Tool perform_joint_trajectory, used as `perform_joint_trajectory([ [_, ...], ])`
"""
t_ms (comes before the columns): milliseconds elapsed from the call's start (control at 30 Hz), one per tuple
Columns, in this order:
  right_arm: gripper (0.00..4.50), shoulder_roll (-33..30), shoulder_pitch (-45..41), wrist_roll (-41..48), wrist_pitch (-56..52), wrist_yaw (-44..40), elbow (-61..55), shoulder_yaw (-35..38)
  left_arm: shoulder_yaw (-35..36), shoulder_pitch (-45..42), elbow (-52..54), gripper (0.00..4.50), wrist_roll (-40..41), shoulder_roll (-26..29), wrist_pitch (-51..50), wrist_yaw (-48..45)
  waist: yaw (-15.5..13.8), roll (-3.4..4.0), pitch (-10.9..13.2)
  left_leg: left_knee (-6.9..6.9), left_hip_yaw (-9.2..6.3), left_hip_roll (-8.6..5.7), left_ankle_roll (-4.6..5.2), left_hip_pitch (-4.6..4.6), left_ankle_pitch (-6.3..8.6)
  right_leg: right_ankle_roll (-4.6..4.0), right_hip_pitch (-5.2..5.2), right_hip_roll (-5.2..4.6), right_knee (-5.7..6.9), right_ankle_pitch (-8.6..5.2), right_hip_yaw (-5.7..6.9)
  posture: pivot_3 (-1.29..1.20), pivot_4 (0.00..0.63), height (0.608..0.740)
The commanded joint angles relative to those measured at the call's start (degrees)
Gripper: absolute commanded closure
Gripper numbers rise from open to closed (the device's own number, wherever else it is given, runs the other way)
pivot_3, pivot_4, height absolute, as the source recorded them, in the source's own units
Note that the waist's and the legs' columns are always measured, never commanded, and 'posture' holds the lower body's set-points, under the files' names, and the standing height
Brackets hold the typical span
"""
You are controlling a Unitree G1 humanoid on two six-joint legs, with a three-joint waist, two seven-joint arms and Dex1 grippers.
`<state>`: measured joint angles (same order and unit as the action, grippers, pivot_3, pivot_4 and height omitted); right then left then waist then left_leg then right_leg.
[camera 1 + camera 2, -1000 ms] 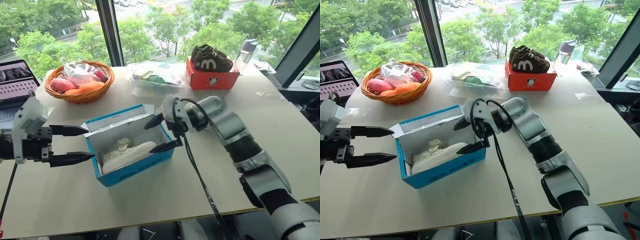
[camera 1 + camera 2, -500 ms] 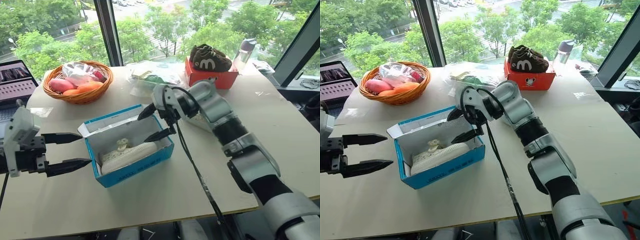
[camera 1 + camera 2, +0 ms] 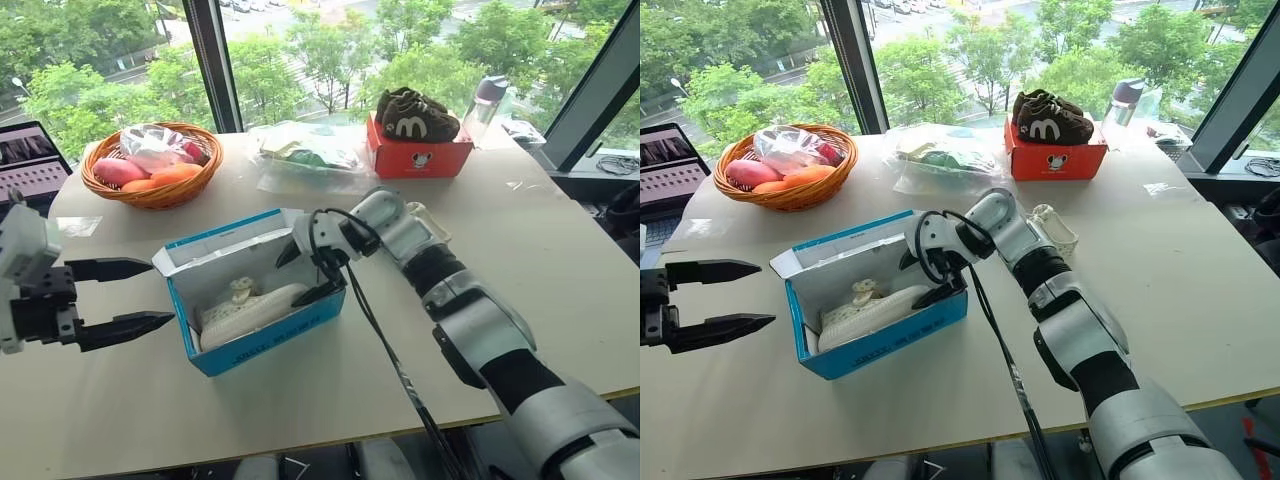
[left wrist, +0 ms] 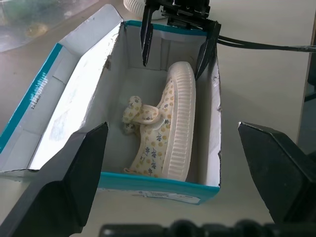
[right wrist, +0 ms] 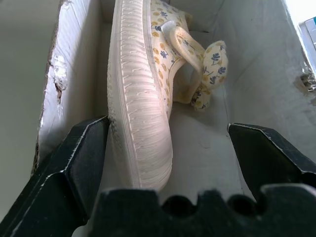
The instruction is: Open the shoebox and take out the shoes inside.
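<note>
**Right gripper inside open shoebox**

Shoebox point(image 3: 262, 335) sits open on table point(image 3: 560, 260). Shoe point(image 4: 174, 129) lies on its side inside. Right gripper point(image 3: 306, 272), fingers apart, straddles the shoe's end. Left gripper point(image 3: 135, 297), fingers apart, hovers beside the box.

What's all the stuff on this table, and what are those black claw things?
shoebox: one, bright blue, white inside, open, table middle.
shoe: two seen, cream with small flower print, one on its side in the shoebox, the other on the table behind the right arm.
basket: one, orange wicker, holding bagged food, far left.
plastic bag: one, clear, far middle.
red-orange box: one, far right.
brown shoes: a pair, on that box.
bottle: one, by the window.
laptop: one, left edge.
table: one, pale wood.
left gripper: black, open, left of the shoebox.
right gripper: black, open, in the shoebox astride the shoe's end.
</note>
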<state>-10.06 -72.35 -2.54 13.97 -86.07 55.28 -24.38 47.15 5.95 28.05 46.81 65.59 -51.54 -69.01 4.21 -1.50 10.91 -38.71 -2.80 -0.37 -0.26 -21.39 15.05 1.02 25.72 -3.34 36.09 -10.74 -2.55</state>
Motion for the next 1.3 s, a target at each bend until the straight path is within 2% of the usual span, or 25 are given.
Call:
perform_joint_trajectory([
  [33, 0.71, 1.3, -1.5, -1.0, 1.8, 0.2, 2.6, 0.9, 2.3, 0.1, 0.5, 0.0, 0.5, 0.9, -0.5, -0.1, 0.0, 0.0, 0.0, 0.0, 0.0, 0.01, 0.0, 0.02, 0.0, -0.01, -0.01, 0.0, 0.0, 0.01, 0.0, 0.0, 0.15, 0.74],
  [100, 1.5, 1.8, -1.9, -1.2, 2.1, 0.2, 3.6, 1.4, 2.5, 0.2, 0.4, 0.0, 0.5, 1.1, -0.4, -0.1, 0.1, 0.0, 0.0, 0.0, 0.0, 0.06, 0.0, 0.06, 0.0, -0.03, -0.03, 0.03, 0.0, 0.02, 0.0, 0.0, 0.15, 0.74],
  [233, 2.71, 2.3, -2.6, -1.2, 2.5, -0.1, 4.4, 2.2, 2.1, -0.1, -0.5, 0.0, 0.1, 1.7, 0.3, -0.4, 0.2, 0.0, 0.0, 0.0, 0.01, 0.11, -0.03, 0.11, 0.02, -0.05, -0.05, 0.09, 0.0, 0.02, 0.0, 0.0, 0.15, 0.74],
  [300, 3.47, 2.5, -2.7, -1.0, 2.6, -0.4, 4.3, 2.5, 1.5, -0.5, -0.9, 0.0, -0.1, 2.1, 0.7, -0.4, 0.3, 0.0, 0.0, 0.0, 0.01, 0.14, -0.04, 0.11, 0.02, -0.07, -0.05, 0.13, 0.0, 0.03, 0.0, 0.0, 0.15, 0.74],
  [400, 4.0, 2.6, -2.6, -0.9, 2.4, -0.9, 3.6, 2.9, 0.6, -1.2, -1.3, 0.0, 0.0, 2.4, 1.3, -0.2, 0.5, 0.0, 0.0, 0.01, 0.01, 0.16, -0.05, 0.1, 0.03, -0.08, -0.04, 0.15, 0.0, 0.02, 0.0, 0.0, 0.15, 0.74],
  [700, 4.13, 2.3, -4.2, 2.7, 1.0, -1.9, -0.8, 6.8, -0.9, -2.2, -1.8, 0.0, -0.2, 2.3, 2.0, -0.2, 1.3, 0.02, 0.0, 0.01, -0.05, 0.16, -0.1, 0.04, 0.06, -0.09, 0.03, 0.14, 0.0, 0.02, 0.0, 0.0, 0.15, 0.74],
  [800, 4.13, 1.7, -5.1, 0.6, 5.2, 2.2, -4.1, 6.7, -1.7, -2.7, -2.4, 0.0, -0.3, 2.6, 2.3, -0.4, 1.4, 0.02, 0.0, 0.01, -0.08, 0.17, -0.1, -0.04, 0.06, -0.09, 0.16, 0.14, 0.03, 0.03, -0.01, 0.0, 0.15, 0.74],
  [933, 4.13, 2.1, -4.2, 0.8, 5.1, 4.4, -10.3, 6.7, -3.4, -4.2, -3.0, 0.0, 0.0, 2.8, 2.9, -0.2, 1.4, 0.02, 0.0, 0.01, -0.08, 0.18, -0.14, -0.31, 0.04, -0.12, 0.47, 0.15, 0.12, 0.04, -0.01, 0.0, 0.15, 0.74],
  [1033, 4.13, -0.6, -3.2, 1.4, 4.0, 2.9, -13.8, 7.0, -4.8, -5.5, -3.9, 0.0, -0.3, 3.2, 3.4, -0.5, 1.3, 0.02, 0.0, 0.0, -0.08, 0.18, -0.17, -0.42, 0.05, -0.12, 0.54, 0.16, 0.1, 0.04, 0.0, 0.0, 0.15, 0.74],
  [1133, 4.13, -4.6, -5.9, 1.7, 1.0, 3.4, -13.2, 9.3, -6.7, -7.0, -6.2, 0.0, -1.1, 3.9, 4.9, -1.5, 0.9, 0.02, 0.0, -0.07, -0.08, 0.13, -0.22, -0.55, 0.03, -0.12, 0.53, 0.07, 0.07, 0.05, 0.04, 0.0, 0.15, 0.74],
  [1300, 4.13, -13.4, -8.6, -0.2, -5.7, 4.5, -13.4, 10.6, -16.0, -14.7, -11.2, 0.0, -2.3, 4.6, 9.1, -3.0, -0.2, 0.02, 0.0, -0.1, 0.06, 0.01, -0.29, -0.58, -0.01, -0.13, 0.54, 0.01, 0.05, 0.05, 0.08, 0.0, 0.15, 0.74],
])
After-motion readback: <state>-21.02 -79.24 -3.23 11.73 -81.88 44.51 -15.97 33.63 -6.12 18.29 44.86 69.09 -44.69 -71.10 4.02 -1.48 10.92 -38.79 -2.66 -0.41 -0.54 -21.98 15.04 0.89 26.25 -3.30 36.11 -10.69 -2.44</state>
